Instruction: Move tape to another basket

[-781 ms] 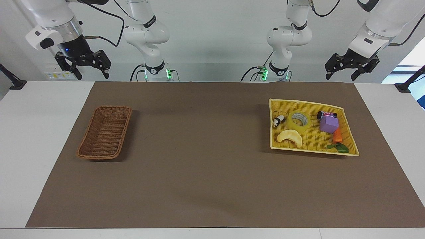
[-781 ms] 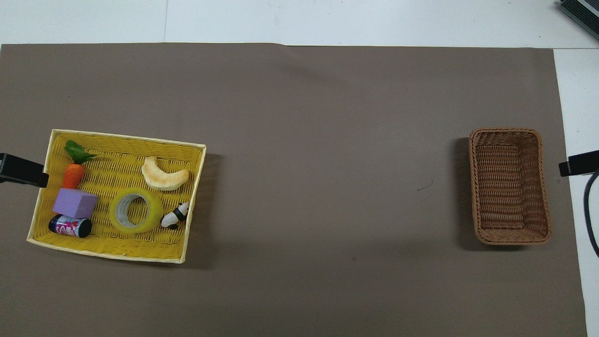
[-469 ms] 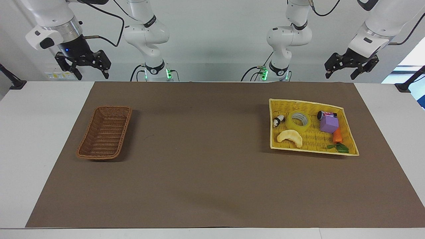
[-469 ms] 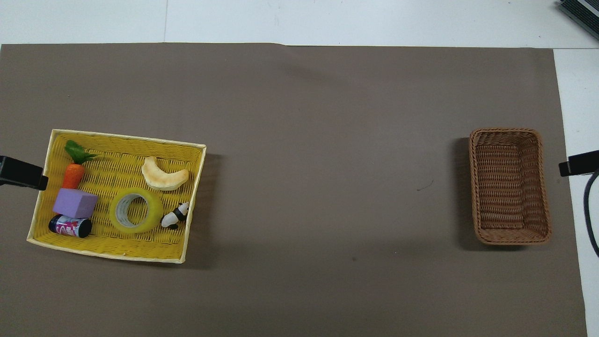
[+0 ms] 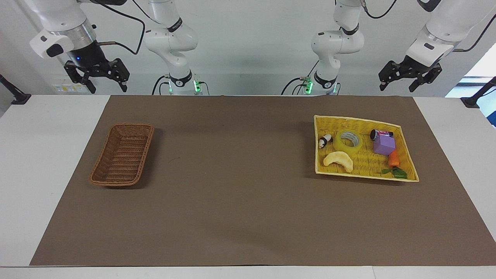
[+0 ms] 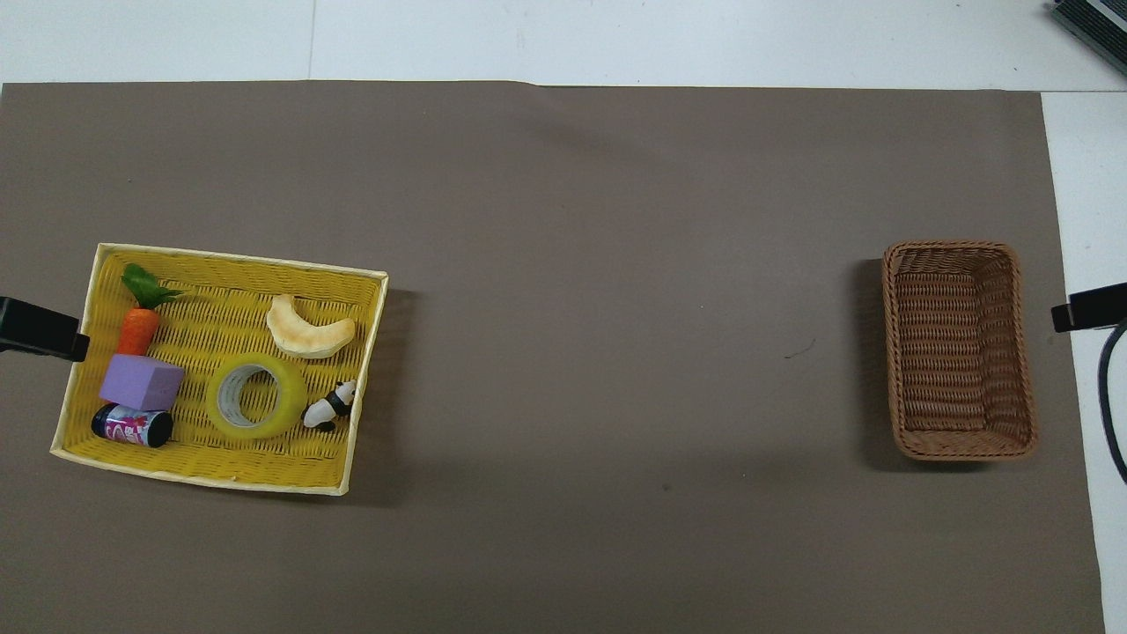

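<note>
The left gripper [image 5: 409,79] hangs high in the air at the left arm's end of the counter, over the left end of the brown mat [image 5: 240,201], holding nothing. Its fingers are spread apart and point downward. In the overhead view only a dark tip of it shows at the frame's edge [image 6: 40,328], at about 9 o'clock from the yellow basket [image 6: 220,475].

That yellow basket sits flat on the mat, and the tape [image 5: 350,142] lies flat inside it, core hole facing up. In the overhead view, from the tape [image 6: 256,396], a small panda figure [image 6: 330,407] lies just beside it at 3 o'clock, a pale crescent-shaped toy [image 6: 310,329] sits at 1 o'clock, a purple block [image 6: 141,382] is at 9 o'clock, a dark can [image 6: 133,426] lying on its side is at 8 o'clock, touching the block, and a toy carrot [image 6: 138,324] with green leaves is at 10 o'clock.

The right gripper [image 5: 100,79] waits raised at the right arm's end of the counter, also with fingers spread and nothing between them. The brown wicker basket [image 5: 122,155] stands on the mat near it, well apart from the yellow basket, and holds nothing. In the overhead view this wicker basket [image 6: 958,350] lies at 3 o'clock from the tape.

The white counter [image 5: 35,162] shows bare around the mat's edges.
</note>
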`<state>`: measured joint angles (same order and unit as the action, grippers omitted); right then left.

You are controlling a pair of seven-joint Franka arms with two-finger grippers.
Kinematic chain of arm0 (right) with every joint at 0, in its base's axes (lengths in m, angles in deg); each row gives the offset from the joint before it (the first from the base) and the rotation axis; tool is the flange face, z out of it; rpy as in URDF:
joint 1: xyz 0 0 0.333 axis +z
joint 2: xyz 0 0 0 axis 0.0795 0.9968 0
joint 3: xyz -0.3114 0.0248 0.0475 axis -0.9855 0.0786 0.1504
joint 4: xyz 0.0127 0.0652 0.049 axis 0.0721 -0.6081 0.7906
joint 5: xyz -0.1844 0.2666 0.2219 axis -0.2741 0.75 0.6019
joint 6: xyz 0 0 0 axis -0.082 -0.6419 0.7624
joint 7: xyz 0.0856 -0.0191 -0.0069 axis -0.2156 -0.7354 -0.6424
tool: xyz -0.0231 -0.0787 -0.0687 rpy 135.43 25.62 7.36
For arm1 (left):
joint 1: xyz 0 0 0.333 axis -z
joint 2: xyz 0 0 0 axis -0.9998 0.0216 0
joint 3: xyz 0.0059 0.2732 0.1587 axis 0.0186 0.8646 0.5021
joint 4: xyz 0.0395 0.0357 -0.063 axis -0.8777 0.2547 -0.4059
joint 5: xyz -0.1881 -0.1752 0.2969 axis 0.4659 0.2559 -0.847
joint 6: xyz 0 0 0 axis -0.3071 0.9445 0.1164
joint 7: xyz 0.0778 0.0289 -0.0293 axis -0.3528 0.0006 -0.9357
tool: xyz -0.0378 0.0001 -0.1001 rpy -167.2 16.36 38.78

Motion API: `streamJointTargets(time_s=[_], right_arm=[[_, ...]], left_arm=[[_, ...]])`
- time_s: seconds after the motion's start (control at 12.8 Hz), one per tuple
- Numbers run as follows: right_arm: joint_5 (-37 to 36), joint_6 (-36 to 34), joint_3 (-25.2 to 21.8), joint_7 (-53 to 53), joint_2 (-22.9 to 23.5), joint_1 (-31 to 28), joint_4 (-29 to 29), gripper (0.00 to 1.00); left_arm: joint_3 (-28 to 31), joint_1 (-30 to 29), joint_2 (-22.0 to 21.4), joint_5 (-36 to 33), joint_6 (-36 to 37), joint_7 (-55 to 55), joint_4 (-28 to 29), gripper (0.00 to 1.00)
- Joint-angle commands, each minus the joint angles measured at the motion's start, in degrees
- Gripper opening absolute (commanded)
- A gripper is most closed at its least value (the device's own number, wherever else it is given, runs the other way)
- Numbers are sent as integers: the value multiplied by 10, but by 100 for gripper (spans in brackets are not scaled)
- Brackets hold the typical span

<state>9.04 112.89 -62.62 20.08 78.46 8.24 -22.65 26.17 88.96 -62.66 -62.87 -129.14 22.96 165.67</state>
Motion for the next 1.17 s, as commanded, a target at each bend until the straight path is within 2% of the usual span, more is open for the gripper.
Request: streamJointTargets(time_s=[0.0,0.62,1.09], right_arm=[[-8,8,1,-10,-4,0,-6,100],[-8,9,1,-10,-4,0,-6,100],[-8,8,1,-10,-4,0,-6,100]], left_arm=[[4,2,-12,7,5,3,10,100],[3,2,-12,25,-2,10,11,100],[4,-4,-12,25,-2,69,13,100]])
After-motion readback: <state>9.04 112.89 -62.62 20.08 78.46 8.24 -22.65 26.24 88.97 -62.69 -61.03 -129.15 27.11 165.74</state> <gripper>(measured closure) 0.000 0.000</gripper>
